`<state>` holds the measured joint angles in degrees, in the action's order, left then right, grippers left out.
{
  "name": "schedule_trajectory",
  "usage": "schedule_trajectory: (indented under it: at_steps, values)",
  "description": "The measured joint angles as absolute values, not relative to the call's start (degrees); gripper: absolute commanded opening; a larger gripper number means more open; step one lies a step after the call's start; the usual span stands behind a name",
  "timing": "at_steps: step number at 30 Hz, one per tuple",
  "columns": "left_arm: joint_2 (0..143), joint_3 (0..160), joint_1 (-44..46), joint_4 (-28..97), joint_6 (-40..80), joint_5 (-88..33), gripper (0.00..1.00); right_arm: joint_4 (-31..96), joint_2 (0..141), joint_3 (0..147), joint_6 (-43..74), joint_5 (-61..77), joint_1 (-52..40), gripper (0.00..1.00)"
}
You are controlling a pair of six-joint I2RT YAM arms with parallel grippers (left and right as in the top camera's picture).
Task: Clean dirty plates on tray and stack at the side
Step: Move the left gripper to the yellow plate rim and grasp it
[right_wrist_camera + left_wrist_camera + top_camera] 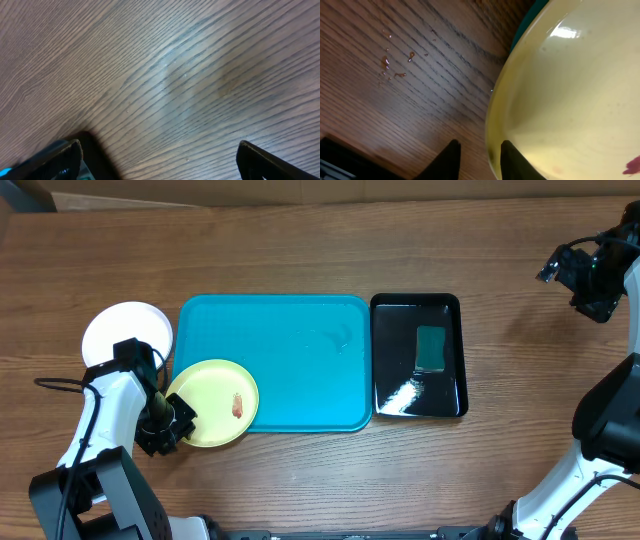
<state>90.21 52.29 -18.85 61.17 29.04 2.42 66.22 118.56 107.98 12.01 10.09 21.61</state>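
The pale yellow-green plate [215, 395] with a reddish smear lies partly over the front left corner of the turquoise tray [280, 350] and partly off it. My left gripper [172, 420] is closing on this plate's left rim. In the left wrist view the fingers [479, 145] straddle the rim of the plate [560, 90]. The white plate [125, 330] sits on the table left of the tray. The light blue plate is out of view. My right gripper [585, 275] is open and empty at the far right back, over bare wood [157, 150].
A glossy black tray [390, 395] with a green sponge [432, 348] stands right against the turquoise tray's right side. A few small droplets [387, 62] lie on the wood near the left gripper. The left arm's cable runs along the arm.
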Motion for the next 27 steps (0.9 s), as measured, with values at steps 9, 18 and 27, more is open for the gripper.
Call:
schedule_trajectory:
  at_steps: [9,18,27]
  values:
    - [90.2,52.2,-18.9,60.2,29.9,1.9,0.10,66.2,118.6,108.0,12.0,10.1,21.6,1.00]
    - [90.2,52.2,-18.8,58.4,28.4,-2.2,0.07,66.2,118.6,108.0,12.0,10.1,21.6,1.00]
    - [90.2,52.1,-18.8,49.7,19.9,-12.1,0.04,66.2,118.6,108.0,12.0,10.1,21.6,1.00]
